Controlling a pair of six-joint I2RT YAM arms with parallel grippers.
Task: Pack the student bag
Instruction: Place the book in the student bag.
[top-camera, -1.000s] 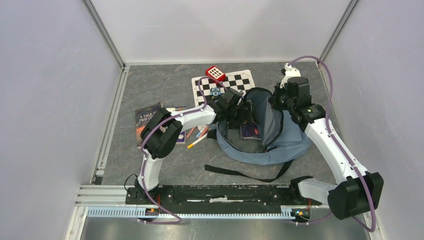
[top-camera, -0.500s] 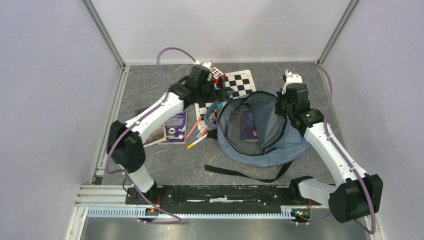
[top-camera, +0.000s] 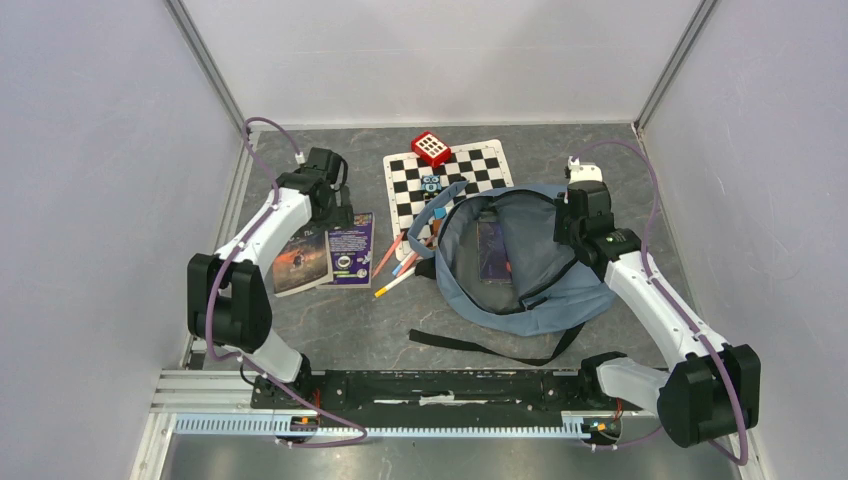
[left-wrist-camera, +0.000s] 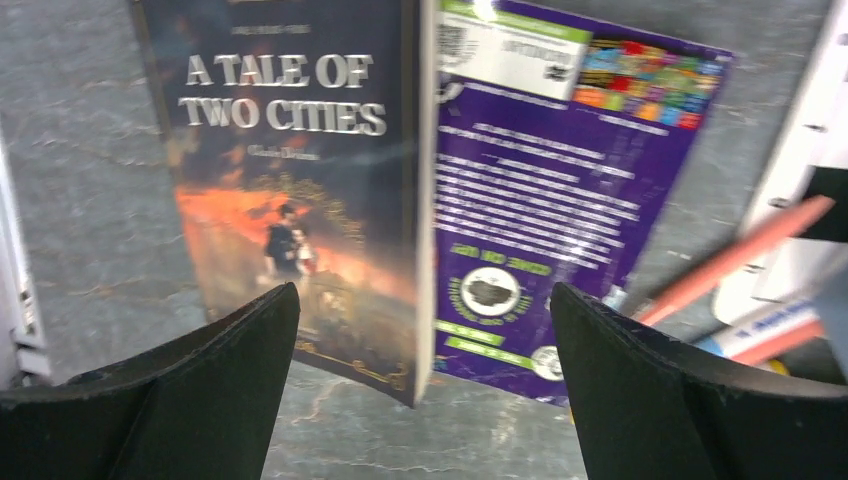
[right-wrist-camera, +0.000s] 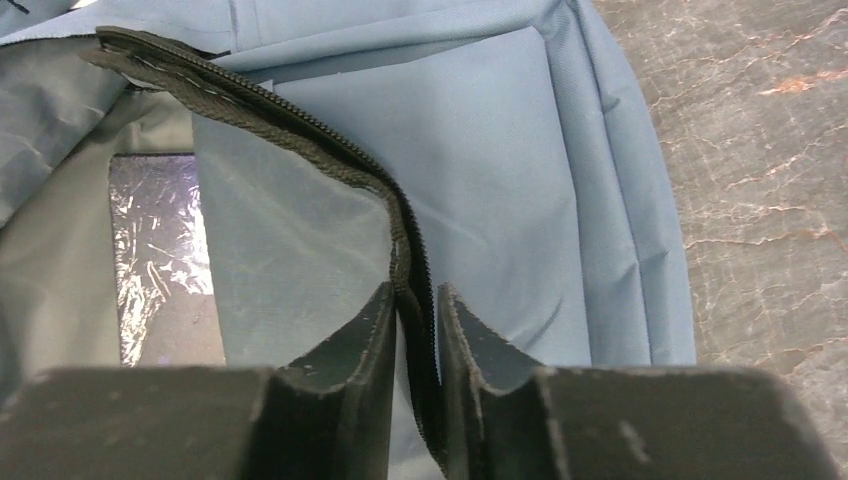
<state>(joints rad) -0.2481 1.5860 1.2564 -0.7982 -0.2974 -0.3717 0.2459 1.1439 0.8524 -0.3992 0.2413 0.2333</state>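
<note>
One book (left-wrist-camera: 300, 200) reads "A TALE OF TWO CITIES".

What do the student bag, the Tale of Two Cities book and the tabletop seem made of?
The student bag: soft matte blue-grey woven cloth; it sags and creases, edged by a dark toothed zipper. The book: paperback, seemingly printed card with a slight sheen; thin cover edge. The table: grey veined surface, stone-like, though possibly only a print.
</note>
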